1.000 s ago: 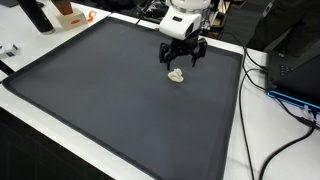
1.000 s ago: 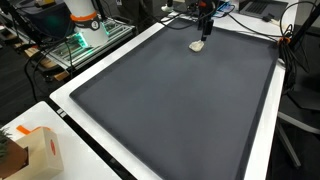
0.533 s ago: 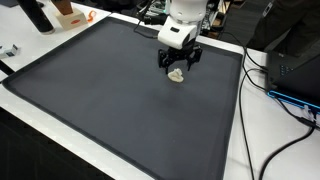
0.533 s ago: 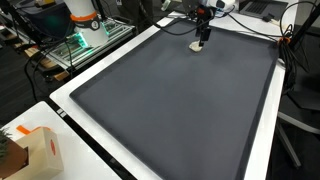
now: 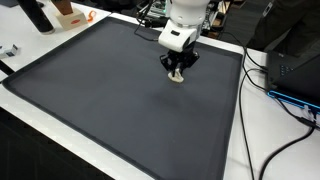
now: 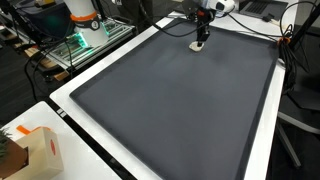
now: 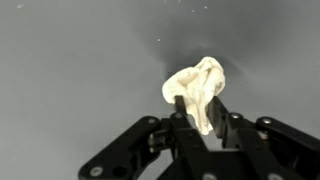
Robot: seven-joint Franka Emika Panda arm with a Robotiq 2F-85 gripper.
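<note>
The jaws are clenched on a crumpled white lump (image 7: 200, 85), 2 black fingers (image 7: 181, 118) pinching its lower end in the wrist view, while in both exterior views it sits down at the dark mat (image 5: 100, 95) covering the counter, near the far edge.

1. Wrist view: the gripper (image 7: 203, 118) is cut off by the bottom edge; only its fingers and linkage bars show
2. Wrist view: the lower part of the pale lump (image 7: 197, 88) is hidden between the fingers clamping it
3. In an exterior view the pale lump (image 5: 177, 77) is partly covered by the gripper (image 5: 178, 72)
4. In an exterior view the pale lump (image 6: 199, 46) is too small to tell its shape
5. The cardboard box (image 6: 38, 150) is cut off by the bottom edge
</note>
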